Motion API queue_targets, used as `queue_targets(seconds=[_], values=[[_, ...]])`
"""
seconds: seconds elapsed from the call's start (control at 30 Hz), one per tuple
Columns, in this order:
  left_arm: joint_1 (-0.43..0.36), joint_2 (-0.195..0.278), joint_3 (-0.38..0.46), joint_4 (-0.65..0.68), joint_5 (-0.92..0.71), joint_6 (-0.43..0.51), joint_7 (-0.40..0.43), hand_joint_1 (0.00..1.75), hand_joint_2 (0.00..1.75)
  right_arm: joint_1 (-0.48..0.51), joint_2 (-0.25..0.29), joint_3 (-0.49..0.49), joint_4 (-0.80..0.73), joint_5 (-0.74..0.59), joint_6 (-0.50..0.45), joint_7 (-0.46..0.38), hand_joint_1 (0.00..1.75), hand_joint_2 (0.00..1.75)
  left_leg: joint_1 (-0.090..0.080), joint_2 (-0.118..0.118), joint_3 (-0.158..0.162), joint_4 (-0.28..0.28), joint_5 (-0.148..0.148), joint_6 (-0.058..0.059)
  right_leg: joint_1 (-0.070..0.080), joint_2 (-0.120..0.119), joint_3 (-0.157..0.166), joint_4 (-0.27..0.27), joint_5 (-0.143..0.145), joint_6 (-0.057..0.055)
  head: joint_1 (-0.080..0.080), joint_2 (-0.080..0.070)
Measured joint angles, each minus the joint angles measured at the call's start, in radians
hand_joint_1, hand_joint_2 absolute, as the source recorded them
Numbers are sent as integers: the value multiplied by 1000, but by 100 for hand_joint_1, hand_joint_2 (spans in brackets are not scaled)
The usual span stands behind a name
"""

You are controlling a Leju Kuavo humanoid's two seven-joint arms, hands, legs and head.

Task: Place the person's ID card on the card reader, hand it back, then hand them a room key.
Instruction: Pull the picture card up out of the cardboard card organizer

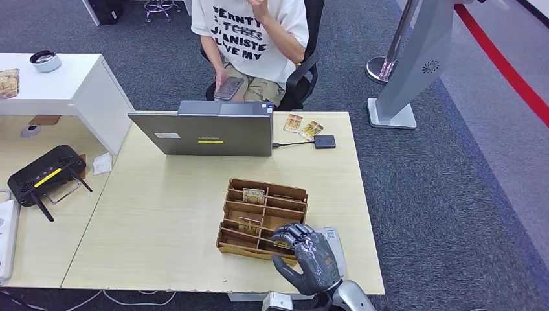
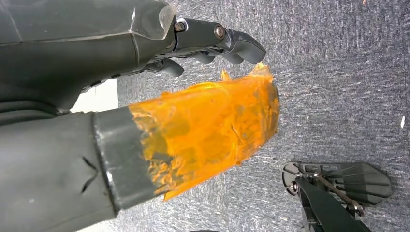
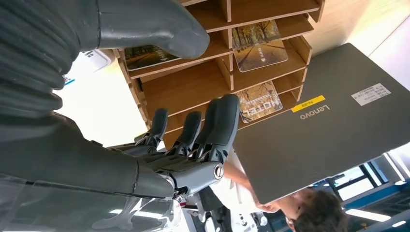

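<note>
A: Item one, the largest: where does your desk [image 1: 162, 227] sit?

B: You see it pale and wooden across the middle of the head view. A person [image 1: 252, 39] sits in a chair at twelve o'clock beyond it, holding a phone [image 1: 228, 88] in the lap.

A: Next in size?

B: Your grey laptop [image 1: 213, 133], at the desk's twelve o'clock edge, its lid towards you. At nine o'clock, on the neighbouring surface, lies a black controller [image 1: 45, 176] with antennae.

A: And the card holder?

B: The wooden card tray [image 1: 259, 219] stands at about five o'clock on the desk, divided into compartments. Room key cards lie in it: one [image 1: 254, 193] in a far compartment, another [image 1: 250, 224] in a middle one. Your right wrist view shows three printed cards there, one marked HOTEL [image 3: 261, 100].

A: Your right hand?

B: The right hand [image 1: 304, 256] rests over the tray's near right corner, fingers [image 3: 220, 121] bent over the compartments, thumb apart. It has hold of nothing you can see.

A: Left hand?

B: The left hand [image 2: 203, 43] hangs over grey carpet, fingers curled in, an orange film on the thumb [image 2: 208, 125]; it carries nothing.

A: Smaller entries?

B: A white device [image 1: 336, 249] lies just beside the tray at its three o'clock, partly under your hand. A small black box [image 1: 325, 141], cabled to the laptop, sits at one o'clock; two cards [image 1: 302, 126] lie just beside it. Whether either is the ID card, you cannot tell.
</note>
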Motion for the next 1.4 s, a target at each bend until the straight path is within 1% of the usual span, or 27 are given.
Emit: queue_targets(seconds=[0.9,1.2,1.23,1.27,1.3,1.4], values=[[0,0,0,0,-17,-6,5,0,0,-17,0,-10,87,25,-1,21,77,175,0,0,0,0,0,0,0,0,0,0,0,0,0,0],[0,0,0,0,-19,-7,5,0,0,-21,1,-26,105,31,-8,23,80,175,0,0,0,0,0,0,0,0,0,0,0,0,0,0],[0,0,0,0,-19,-7,5,0,0,-22,1,-26,106,32,-9,23,83,175,0,0,0,0,0,0,0,0,0,0,0,0,0,0],[0,0,0,0,-19,-7,5,0,0,-22,1,-26,107,34,-11,23,90,175,0,0,0,0,0,0,0,0,0,0,0,0,0,0],[0,0,0,0,-19,-7,5,0,0,-23,1,-27,108,36,-12,23,105,175,0,0,0,0,0,0,0,0,0,0,0,0,0,0],[0,0,0,0,-19,-7,5,0,0,-24,2,-34,111,41,-15,24,158,175,0,0,0,0,0,0,0,0,0,0,0,0,0,0]])
